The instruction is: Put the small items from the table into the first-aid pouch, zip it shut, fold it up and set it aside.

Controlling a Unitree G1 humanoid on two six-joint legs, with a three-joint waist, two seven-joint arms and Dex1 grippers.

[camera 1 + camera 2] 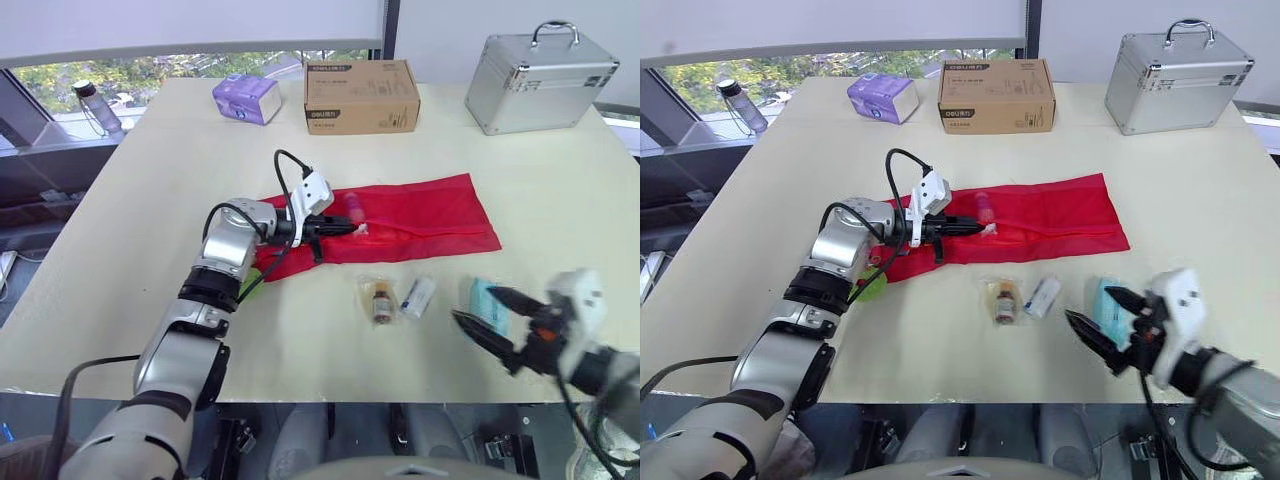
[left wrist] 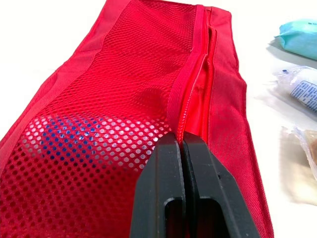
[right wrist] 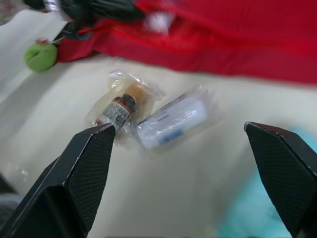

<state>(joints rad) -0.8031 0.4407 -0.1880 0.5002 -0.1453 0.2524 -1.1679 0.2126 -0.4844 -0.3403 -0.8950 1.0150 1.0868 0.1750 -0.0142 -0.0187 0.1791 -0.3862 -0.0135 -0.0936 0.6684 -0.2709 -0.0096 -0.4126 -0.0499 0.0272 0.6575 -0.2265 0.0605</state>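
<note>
The table (image 1: 150, 200) holds one red pouch (image 1: 420, 215), three wrapped items (vial (image 1: 381, 300), white roll (image 1: 418, 296), teal pack (image 1: 482, 292)), one cardboard box (image 1: 361, 95), one purple pack (image 1: 246, 98) and one metal case (image 1: 540, 68).

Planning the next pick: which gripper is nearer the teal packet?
Right. The right gripper hangs open just beside the teal packet; the left gripper is shut on the red pouch, farther away.
</note>
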